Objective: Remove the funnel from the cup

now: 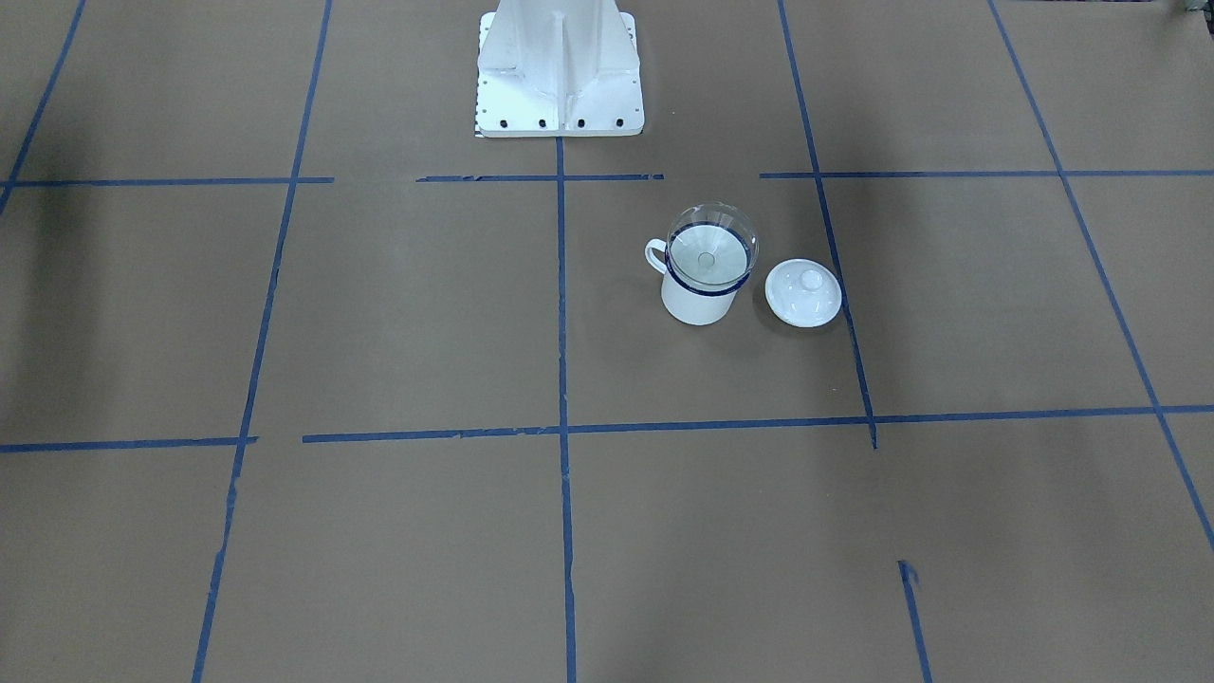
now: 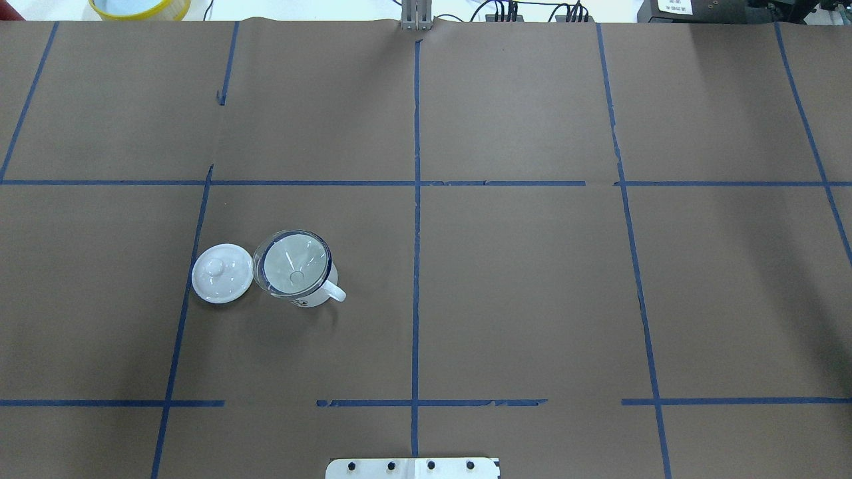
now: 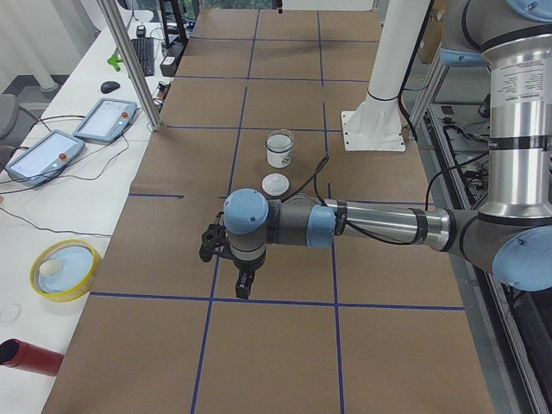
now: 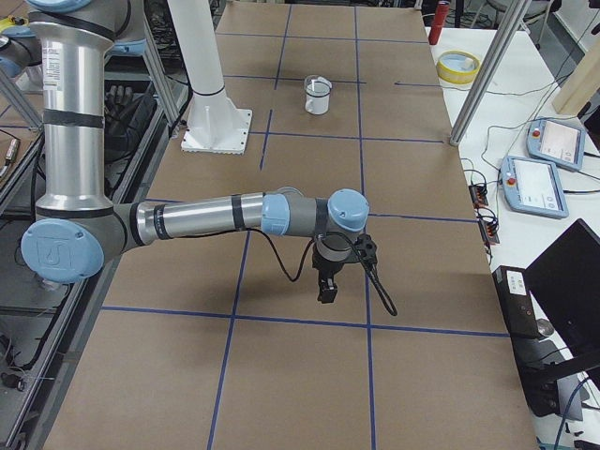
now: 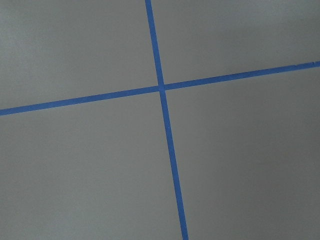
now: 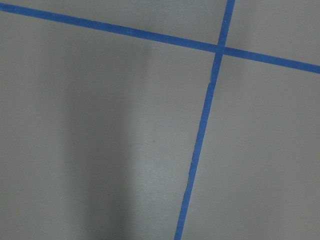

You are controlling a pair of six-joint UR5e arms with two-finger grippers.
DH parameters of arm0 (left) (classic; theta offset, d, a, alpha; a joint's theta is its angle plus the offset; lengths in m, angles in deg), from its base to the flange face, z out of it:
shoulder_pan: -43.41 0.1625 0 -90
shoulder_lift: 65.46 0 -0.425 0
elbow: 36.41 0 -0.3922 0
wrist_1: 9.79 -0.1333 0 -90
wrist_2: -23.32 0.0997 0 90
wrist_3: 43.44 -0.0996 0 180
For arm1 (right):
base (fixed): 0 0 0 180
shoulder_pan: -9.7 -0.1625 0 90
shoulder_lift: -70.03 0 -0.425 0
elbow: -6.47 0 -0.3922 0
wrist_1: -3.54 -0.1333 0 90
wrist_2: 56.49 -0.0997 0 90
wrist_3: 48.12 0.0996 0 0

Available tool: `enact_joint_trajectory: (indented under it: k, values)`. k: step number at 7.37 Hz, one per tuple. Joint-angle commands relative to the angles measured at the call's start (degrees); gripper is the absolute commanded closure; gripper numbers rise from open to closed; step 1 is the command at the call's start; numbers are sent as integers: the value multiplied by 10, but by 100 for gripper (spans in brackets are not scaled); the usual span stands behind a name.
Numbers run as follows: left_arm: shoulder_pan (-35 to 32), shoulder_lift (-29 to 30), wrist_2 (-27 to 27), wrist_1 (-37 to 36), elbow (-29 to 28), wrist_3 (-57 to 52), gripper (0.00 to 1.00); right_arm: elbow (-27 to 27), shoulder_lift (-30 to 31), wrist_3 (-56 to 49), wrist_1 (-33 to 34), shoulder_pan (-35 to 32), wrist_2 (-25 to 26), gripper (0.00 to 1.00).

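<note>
The white cup [image 1: 699, 304] with a dark blue rim stands upright on the brown table, its handle toward the middle line. The clear funnel [image 1: 713, 249] sits in its mouth, spout down. Both also show in the overhead view, the cup [image 2: 321, 297] and the funnel [image 2: 293, 264]. My left gripper [image 3: 244, 285] shows only in the exterior left view, hanging over the table well short of the cup [image 3: 279, 153]. My right gripper [image 4: 325, 291] shows in the exterior right view, far from the cup [image 4: 318, 97]. I cannot tell whether either gripper is open or shut. The wrist views show only paper and blue tape.
A round white knobbed lid [image 2: 221, 273] lies right beside the cup, on the side away from the handle. The white robot base [image 1: 560, 71] stands at the table's edge. A yellow bowl [image 3: 65, 269], two tablets [image 3: 105, 119] and a metal pole [image 3: 129, 65] are along the far side.
</note>
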Motion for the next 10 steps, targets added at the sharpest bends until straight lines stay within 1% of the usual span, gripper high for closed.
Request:
enact_joint_trajectory:
  k: [1,3,4,5,6,7,8,9,10]
  values:
    - [0,3,4,-1,16,0,0,0,0,0,0,0,0,0]
    - [-2,3,5,0,19,-3,0,0,0,0,0,0,0,0]
    - [2,8,19,1,23,0,0,-1,0,0,0,0,0,0]
    - [0,40,33,1,29,2,0,0,0,0,1,0,0,0]
    - [0,77,31,21,33,15,0,-1,0,0,0,0,0,0]
    - [-2,98,32,35,43,29,0,-1,0,0,0,0,0,0]
    - [-2,105,28,67,35,41,0,0,0,0,0,0,0,0]
    - [-3,88,26,90,53,45,0,-1,0,0,0,0,0,0]
    - [-2,93,25,118,62,47,0,0,0,0,0,0,0,0]
